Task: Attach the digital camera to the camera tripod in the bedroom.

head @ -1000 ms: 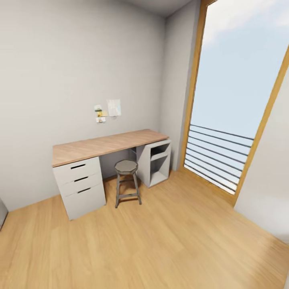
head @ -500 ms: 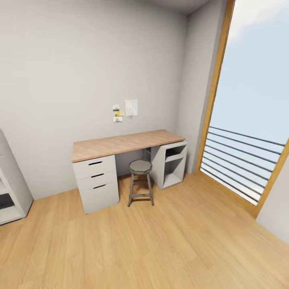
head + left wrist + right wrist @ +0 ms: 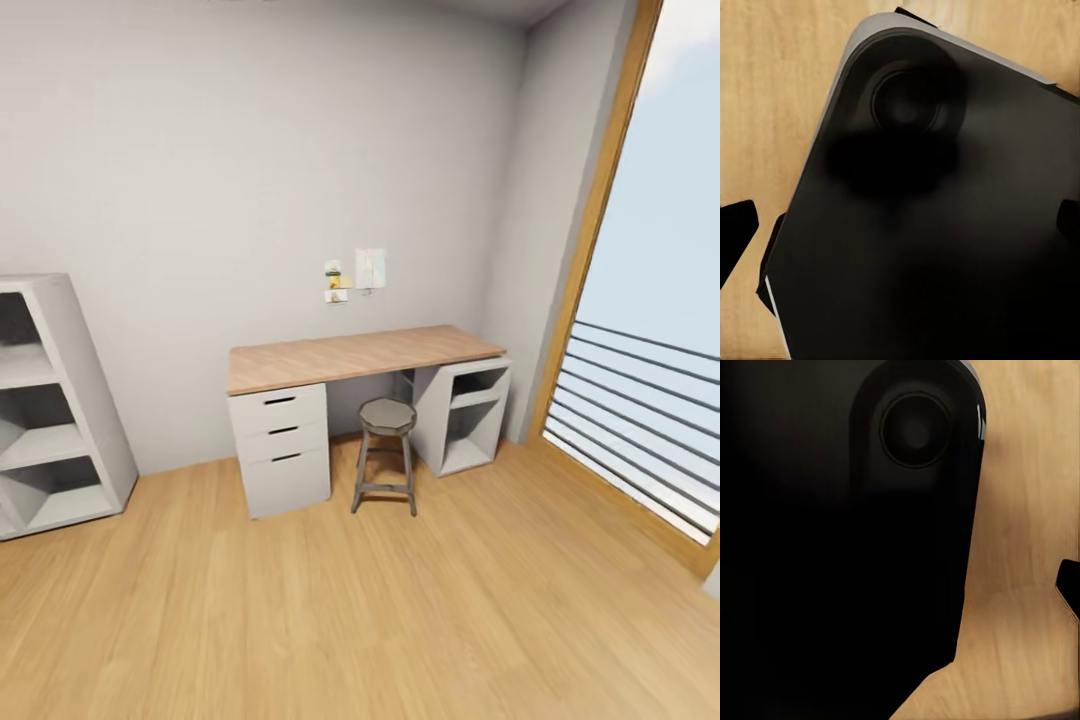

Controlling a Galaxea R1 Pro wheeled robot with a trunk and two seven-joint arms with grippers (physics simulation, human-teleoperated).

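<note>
Camera view has swung: against the earlier head pictures the table sits further right in the frame, and a white cube shelf has entered at the left edge. You are turning within the bedroom, scanning. Stool stands at the table; window occupies the right. Digital camera and tripod are not located yet. Wrist views present dark robot bodywork over plank floor; I cannot tell either tool's opening or load.
</note>
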